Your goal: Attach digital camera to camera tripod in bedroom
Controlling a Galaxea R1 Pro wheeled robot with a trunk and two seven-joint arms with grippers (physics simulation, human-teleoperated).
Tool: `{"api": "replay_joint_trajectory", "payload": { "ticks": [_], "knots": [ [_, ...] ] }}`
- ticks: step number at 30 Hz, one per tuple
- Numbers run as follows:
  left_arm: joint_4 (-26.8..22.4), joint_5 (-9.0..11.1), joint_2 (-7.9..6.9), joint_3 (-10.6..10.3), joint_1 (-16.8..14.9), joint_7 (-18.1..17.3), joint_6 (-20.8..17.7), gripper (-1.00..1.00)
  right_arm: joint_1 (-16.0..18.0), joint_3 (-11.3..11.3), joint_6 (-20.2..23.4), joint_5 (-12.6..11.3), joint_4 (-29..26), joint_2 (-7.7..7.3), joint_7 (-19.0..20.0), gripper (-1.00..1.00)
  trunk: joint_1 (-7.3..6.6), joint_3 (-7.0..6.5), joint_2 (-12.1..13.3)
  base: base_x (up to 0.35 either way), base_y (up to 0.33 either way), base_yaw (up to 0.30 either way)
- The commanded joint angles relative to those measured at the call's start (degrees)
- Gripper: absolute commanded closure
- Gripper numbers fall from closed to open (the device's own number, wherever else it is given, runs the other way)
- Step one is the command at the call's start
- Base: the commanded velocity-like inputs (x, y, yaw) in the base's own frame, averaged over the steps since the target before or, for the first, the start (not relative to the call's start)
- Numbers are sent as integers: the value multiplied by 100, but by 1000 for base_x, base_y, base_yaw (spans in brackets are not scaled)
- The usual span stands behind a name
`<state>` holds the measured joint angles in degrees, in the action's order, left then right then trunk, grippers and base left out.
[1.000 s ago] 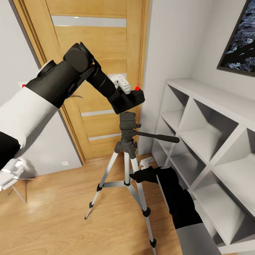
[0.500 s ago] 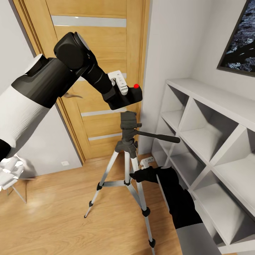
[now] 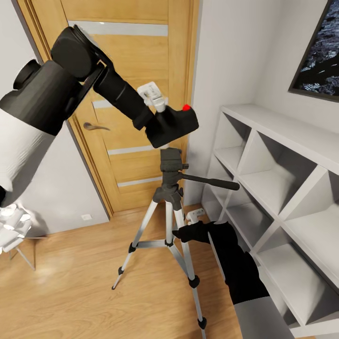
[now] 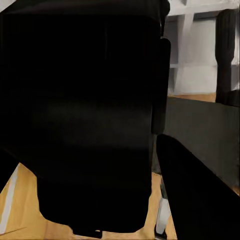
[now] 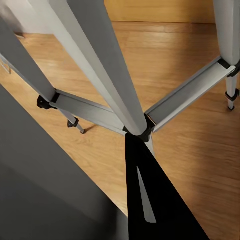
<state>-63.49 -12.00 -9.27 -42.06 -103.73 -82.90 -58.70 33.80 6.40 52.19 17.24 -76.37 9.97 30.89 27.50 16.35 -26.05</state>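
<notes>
My left gripper [image 3: 162, 123] is shut on the digital camera [image 3: 173, 125], a small black body with a red button [image 3: 186, 107] at its upper corner. The camera hangs tilted just above the black head [image 3: 170, 162] of the camera tripod [image 3: 168, 207], with a small gap. In the left wrist view the camera [image 4: 95, 115] blocks most of the picture. The tripod's black pan handle [image 3: 212, 182] sticks out to the right. My right gripper [image 3: 182, 234] is shut on a silver tripod leg [image 5: 100, 65], which runs between its dark fingers [image 5: 155, 200].
A wooden door [image 3: 132, 61] with a lever handle [image 3: 94, 126] stands behind the tripod. White shelving [image 3: 282, 188] lines the right wall under a dark framed picture [image 3: 318, 52]. Light wood floor [image 3: 80, 292] spreads at the left, with a white object [image 3: 12, 230] at the edge.
My left arm's elbow has risen and swung left. The camera lifted slightly off the tripod head and tilted, shifting a little right. The right gripper and tripod stayed still.
</notes>
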Motion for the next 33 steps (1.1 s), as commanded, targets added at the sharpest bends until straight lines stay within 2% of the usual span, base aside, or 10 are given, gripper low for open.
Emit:
{"api": "replay_joint_trajectory", "payload": {
  "ticks": [1,2,3,7,15,25,29,33],
  "knots": [
    [-26,57,-99,24,-13,-67,-48,100,4,-9,-42,368,219,3,48,100,4,11,-8,0,0,0],
    [-41,98,-147,34,-13,-67,-47,100,4,-8,-42,368,219,3,48,100,4,11,-8,0,0,0],
    [-181,187,-332,58,-19,-65,-48,100,4,-9,-42,368,219,3,49,100,4,11,-8,0,0,0],
    [-523,237,-512,75,-19,-60,-50,100,4,-8,-42,368,219,3,48,100,4,11,-8,0,0,0],
    [-674,253,-556,83,-19,-59,-53,100,4,-14,-42,368,226,3,43,100,4,11,-8,0,0,0],
    [-768,264,-499,80,-25,-59,-54,100,4,-11,-42,368,228,3,33,100,4,11,-8,0,0,0],
    [-854,273,-507,67,-209,-59,-59,100,4,-14,-42,368,228,3,32,100,4,11,-8,0,0,0],
    [-885,279,-499,41,-536,-59,-72,100,4,-15,-42,364,228,3,27,100,4,11,-8,0,0,0]
  ]
}}
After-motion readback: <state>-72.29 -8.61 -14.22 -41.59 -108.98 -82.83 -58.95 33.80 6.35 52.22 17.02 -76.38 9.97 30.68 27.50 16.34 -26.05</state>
